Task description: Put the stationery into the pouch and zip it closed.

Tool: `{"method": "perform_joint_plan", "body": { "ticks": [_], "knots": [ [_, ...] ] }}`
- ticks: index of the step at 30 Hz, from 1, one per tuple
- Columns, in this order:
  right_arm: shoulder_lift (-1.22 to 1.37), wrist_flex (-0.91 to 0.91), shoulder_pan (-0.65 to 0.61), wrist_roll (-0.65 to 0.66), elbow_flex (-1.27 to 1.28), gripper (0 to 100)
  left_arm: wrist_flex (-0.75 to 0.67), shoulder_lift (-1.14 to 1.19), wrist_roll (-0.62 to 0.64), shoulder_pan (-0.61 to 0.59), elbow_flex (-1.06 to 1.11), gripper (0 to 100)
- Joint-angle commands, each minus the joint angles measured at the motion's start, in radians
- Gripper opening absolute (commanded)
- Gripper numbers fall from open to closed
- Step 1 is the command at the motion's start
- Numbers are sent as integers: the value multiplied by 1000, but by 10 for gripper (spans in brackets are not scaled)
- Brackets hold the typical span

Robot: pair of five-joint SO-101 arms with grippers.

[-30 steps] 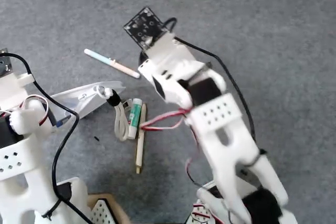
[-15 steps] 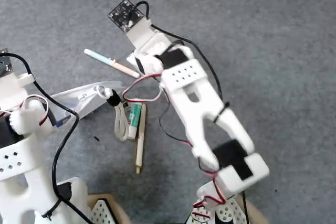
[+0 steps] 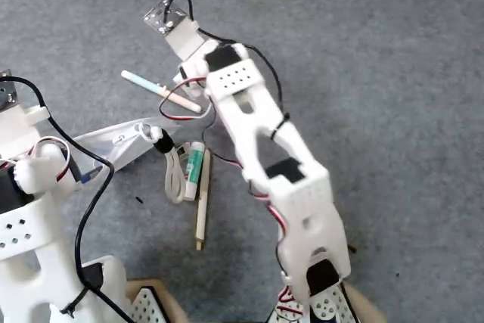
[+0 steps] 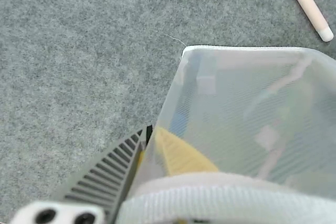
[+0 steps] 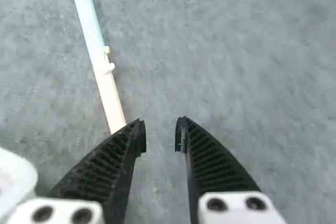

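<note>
grey table: right jaws parted just beside the pen, left jaws clamp the pouch edge.

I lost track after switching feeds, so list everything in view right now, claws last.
table: 1, grey felt, under everything
pen: 1, light blue and pink, lying on the table beyond the pouch
pouch: 1, translucent white mesh, on the table at the left arm
cable: 1, white, coiled, at the pouch's near end
tube: 1, green and white, lying beside the cable
wooden stick: 1, pale wood, lying alongside the tube
left claw: 1, black, shut on the pouch's edge
right claw: 1, black, open, tips by the pen's pink end
</note>
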Motion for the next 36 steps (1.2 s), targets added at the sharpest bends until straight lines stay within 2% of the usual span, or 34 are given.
{"method": "perform_joint_plan", "body": {
  "ticks": [1,9,15,21,36],
  "knots": [
    [110,97,-32,8,-274,113,-9,5,-5,-18,61,28],
    [407,304,-100,8,-734,113,-9,5,-5,-18,61,28],
    [556,400,-101,8,-921,123,-8,5,-5,-18,61,28],
    [593,477,-100,14,-947,224,-8,5,-5,-18,61,28],
    [585,578,-100,15,-862,226,-8,5,-5,-18,61,28]
  ]
}}
